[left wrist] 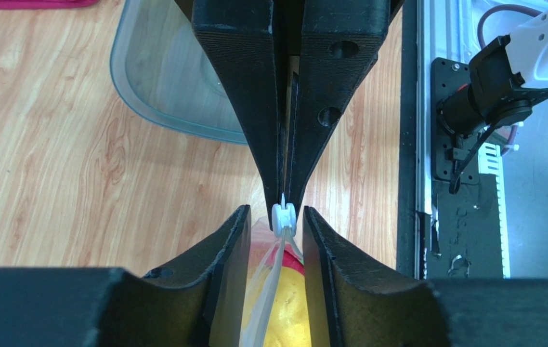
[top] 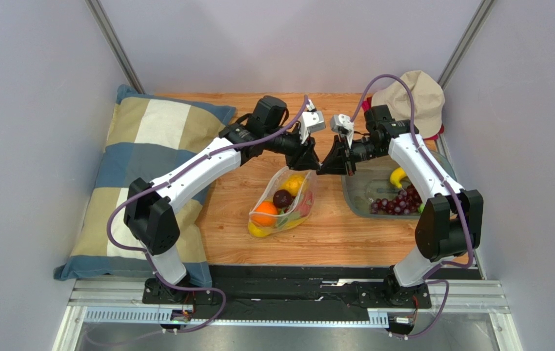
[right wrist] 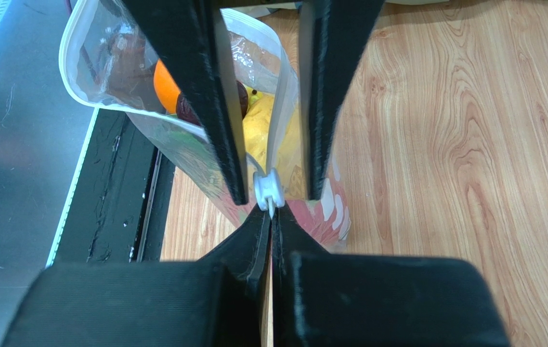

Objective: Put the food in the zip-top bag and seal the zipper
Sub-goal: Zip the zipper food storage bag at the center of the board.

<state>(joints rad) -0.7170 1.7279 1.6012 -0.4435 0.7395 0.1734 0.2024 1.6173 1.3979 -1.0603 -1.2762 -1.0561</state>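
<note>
The zip-top bag lies mid-table, its mouth raised toward the back. Inside are an orange, a dark fruit and a yellow fruit. My right gripper is shut on the bag's mouth edge, right behind the white slider of the zipper. My left gripper faces it tip to tip. Its jaws stand open on either side of the slider, with gaps on both sides. More food, a banana and grapes, lies in the grey tray.
A checked pillow covers the table's left side. A beige cap sits at the back right, behind the tray. The arms' black base rail runs along the near edge.
</note>
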